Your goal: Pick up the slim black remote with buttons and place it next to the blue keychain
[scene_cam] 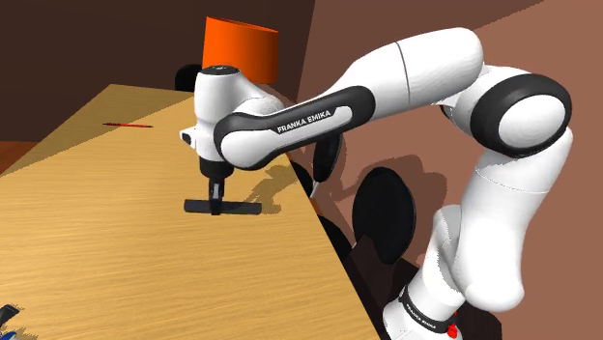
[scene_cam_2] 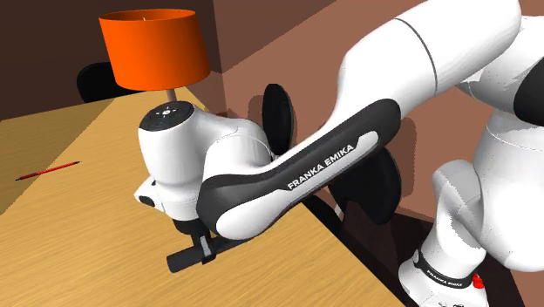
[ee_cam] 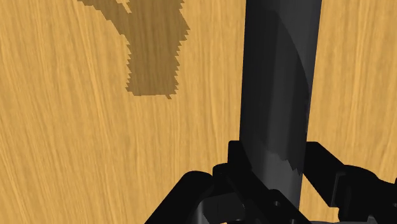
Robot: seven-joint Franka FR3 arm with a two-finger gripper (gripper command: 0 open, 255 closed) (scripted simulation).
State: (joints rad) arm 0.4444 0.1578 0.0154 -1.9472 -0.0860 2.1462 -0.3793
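Observation:
My black gripper [scene_cam: 215, 193] is shut on a slim black remote [scene_cam: 232, 208], which lies level and crosswise between the fingers just above the wooden table [scene_cam: 116, 241]. In the second exterior view the gripper [scene_cam_2: 202, 249] clasps the remote [scene_cam_2: 185, 256] near its middle, one end sticking out towards that view's left. The wrist view has the remote [ee_cam: 280, 76] running straight out from the gripper [ee_cam: 273, 162], with the hand's shadow on the wood to one side. A small dark blue thing [scene_cam: 8, 312], likely the keychain, sits at the shoulder view's lower left corner.
A red pencil [scene_cam: 126, 125] [scene_cam_2: 45, 171] lies far back on the table. An orange lamp shade [scene_cam: 242, 53] [scene_cam_2: 155, 48] stands at the far corner. Dark round chair backs [scene_cam: 387, 208] sit beyond the table's edge by the brown wall.

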